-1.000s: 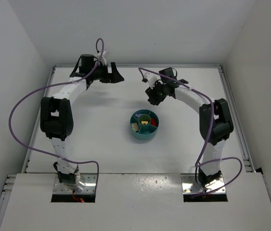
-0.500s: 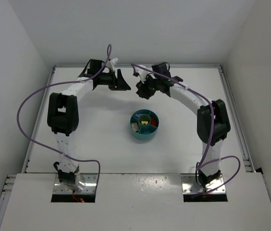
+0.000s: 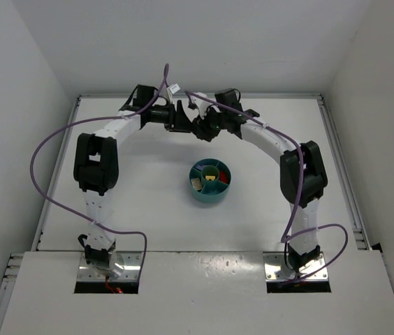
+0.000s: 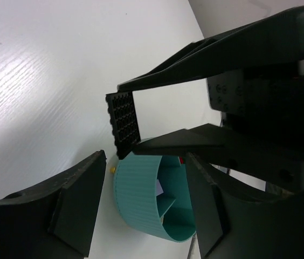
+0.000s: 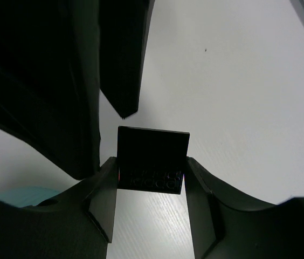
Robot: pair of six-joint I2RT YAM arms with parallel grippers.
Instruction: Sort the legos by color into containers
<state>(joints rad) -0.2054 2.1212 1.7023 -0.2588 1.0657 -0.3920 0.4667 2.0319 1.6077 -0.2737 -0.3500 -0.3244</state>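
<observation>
Gripping black lego plate point(image 5: 152, 159) in my right claw point(image 5: 151, 174), beyond teal dish point(image 4: 136, 199); left claw point(image 4: 146, 159) spread open, facing that plate

A white table point(image 3: 148, 202) sits between white walls point(image 3: 15, 84), with a metal rail point(image 3: 341, 167) along its right edge.

The right end effector point(image 5: 150, 168) clamps a flat black lego point(image 5: 152, 154) between its fingers.

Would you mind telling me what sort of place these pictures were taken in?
Most likely a robotics lab work cell: a white table boxed in by white walls, two cabled arms bolted at its near edge, and a teal divided dish as the prop.
</observation>
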